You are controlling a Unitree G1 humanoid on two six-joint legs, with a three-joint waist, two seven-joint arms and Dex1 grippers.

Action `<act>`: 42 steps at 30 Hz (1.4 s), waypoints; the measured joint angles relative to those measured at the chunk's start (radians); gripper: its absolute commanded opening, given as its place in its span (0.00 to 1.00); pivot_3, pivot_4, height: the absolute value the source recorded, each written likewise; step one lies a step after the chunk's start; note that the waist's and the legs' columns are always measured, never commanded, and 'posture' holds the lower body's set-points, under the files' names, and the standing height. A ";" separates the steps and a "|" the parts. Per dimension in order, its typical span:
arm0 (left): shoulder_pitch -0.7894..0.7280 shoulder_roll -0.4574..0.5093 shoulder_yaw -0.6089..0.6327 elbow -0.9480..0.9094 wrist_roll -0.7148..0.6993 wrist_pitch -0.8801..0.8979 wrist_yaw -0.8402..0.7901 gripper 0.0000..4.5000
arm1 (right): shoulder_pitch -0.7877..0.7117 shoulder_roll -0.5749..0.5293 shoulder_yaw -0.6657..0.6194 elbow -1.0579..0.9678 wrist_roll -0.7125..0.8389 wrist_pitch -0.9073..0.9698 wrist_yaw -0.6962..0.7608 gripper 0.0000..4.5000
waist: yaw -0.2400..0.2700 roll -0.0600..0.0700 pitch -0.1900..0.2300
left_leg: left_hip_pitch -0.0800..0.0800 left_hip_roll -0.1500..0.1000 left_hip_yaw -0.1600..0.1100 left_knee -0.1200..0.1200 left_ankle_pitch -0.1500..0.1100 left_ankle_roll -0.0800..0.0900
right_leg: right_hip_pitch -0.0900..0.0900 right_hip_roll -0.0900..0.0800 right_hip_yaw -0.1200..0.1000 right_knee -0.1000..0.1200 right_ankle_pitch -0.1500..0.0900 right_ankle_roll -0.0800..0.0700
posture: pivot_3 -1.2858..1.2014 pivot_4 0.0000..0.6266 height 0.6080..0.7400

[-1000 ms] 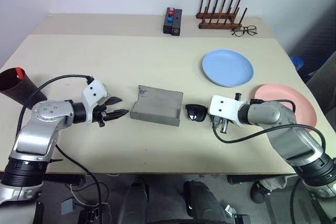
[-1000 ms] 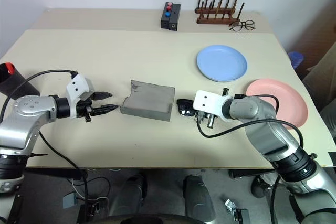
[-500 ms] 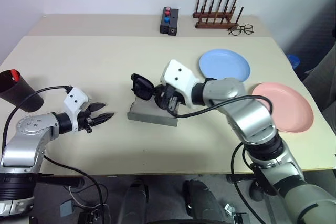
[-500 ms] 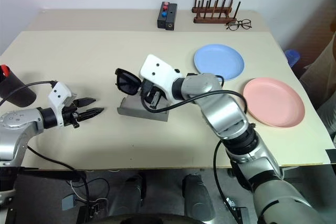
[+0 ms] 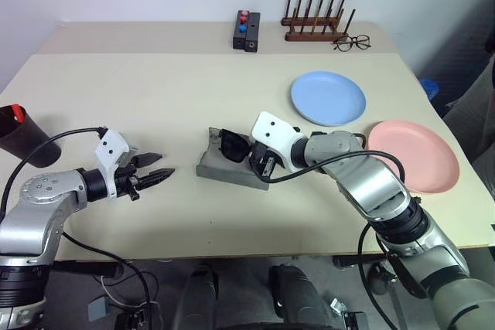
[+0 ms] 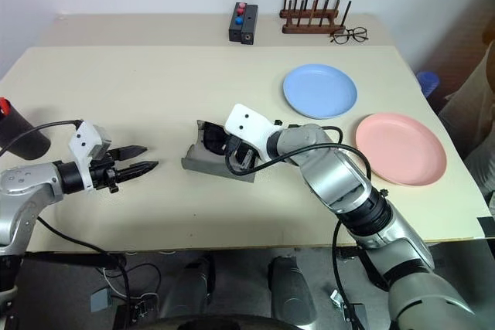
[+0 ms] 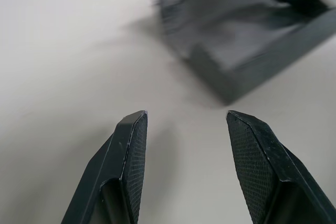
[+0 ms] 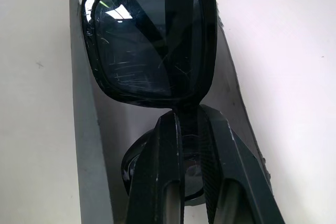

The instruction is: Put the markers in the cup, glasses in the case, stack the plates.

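One pair of black sunglasses (image 5: 234, 145) sat clamped at the bridge between the closed fingers of the right gripper (image 5: 257, 161), low over the open grey case (image 5: 224, 171) at the middle of the table (image 5: 155, 83). Half a second earlier the same sunglasses had been held higher, above the case's far left corner; a second earlier they had been just right of the case, already held in the closed gripper. In the right wrist view one dark lens (image 8: 149, 40) hung over the case's grey interior (image 8: 84, 129).

To the left of the case, well apart from it, the left gripper (image 5: 155, 169) hovered above the table with its two fingers spread and nothing between them, pointing toward the case; it had drawn back from the case since a second ago.

At the far left edge stood the dark cup (image 5: 19, 135), with a red marker cap (image 5: 14, 113) showing at its rim. Right of the case lay the light blue plate (image 5: 328, 98) and, nearer and further right, the pink plate (image 5: 418, 155), side by side and unstacked. Along the far side stood a small black box with red and blue buttons (image 5: 246, 30), a wooden peg rack (image 5: 319, 22) and clear-lens spectacles (image 5: 351, 42).
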 measured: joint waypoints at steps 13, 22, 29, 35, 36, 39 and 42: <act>0.002 0.021 -0.006 -0.010 -0.011 -0.007 -0.024 0.55 | 0.000 0.012 0.015 -0.004 0.021 0.000 -0.010 0.47 | 0.002 0.000 0.000 | 0.000 0.000 0.000 0.000 0.000 0.000 | 0.000 0.000 0.000 0.000 -0.001 -0.001 | 0.52 0.24 0.99; -0.146 -0.035 -0.006 0.079 -0.044 0.058 0.053 0.36 | -0.005 0.022 -0.089 -0.028 0.099 -0.032 0.010 0.48 | 0.007 0.000 0.000 | 0.000 0.000 0.000 0.001 0.000 0.000 | 0.001 0.000 0.000 0.000 -0.001 -0.001 | 0.52 0.24 0.99; -0.463 -0.166 -0.152 0.270 0.018 0.026 0.088 0.01 | 0.066 -0.115 -0.144 -0.048 0.124 -0.224 0.107 0.48 | 0.026 -0.001 0.000 | 0.000 -0.001 0.000 0.001 0.000 0.000 | 0.003 0.000 0.000 -0.003 -0.001 0.001 | 0.52 0.24 0.99; -0.729 -0.280 -0.326 0.597 0.171 -0.136 0.027 0.01 | 0.255 -0.253 -0.242 -0.101 0.175 -0.431 0.243 0.48 | 0.024 -0.001 0.000 | -0.001 -0.001 0.000 0.001 0.000 0.000 | 0.003 0.000 0.000 -0.004 -0.001 0.001 | 0.52 0.24 0.99; -0.767 -0.304 -0.345 0.651 0.188 -0.162 0.007 0.01 | 0.278 -0.264 -0.260 -0.106 0.180 -0.444 0.246 0.48 | 0.024 -0.001 0.000 | 0.000 -0.001 0.000 0.001 0.000 0.000 | 0.003 0.000 0.000 -0.003 -0.001 0.001 | 0.52 0.24 0.99; -0.858 -0.354 -0.409 0.804 0.248 -0.252 -0.062 0.01 | 0.335 -0.284 -0.291 -0.118 0.182 -0.466 0.241 0.48 | 0.023 -0.001 0.000 | 0.000 -0.001 0.000 0.001 0.000 0.000 | 0.003 0.000 0.000 -0.003 -0.001 0.001 | 0.52 0.24 0.99; -0.897 -0.380 -0.466 0.918 0.300 -0.322 -0.156 0.01 | 0.370 -0.284 -0.317 -0.130 0.184 -0.461 0.216 0.48 | 0.021 0.000 0.000 | -0.001 -0.001 0.000 0.001 0.000 0.001 | 0.002 0.001 0.000 -0.003 -0.001 0.001 | 0.52 0.24 0.99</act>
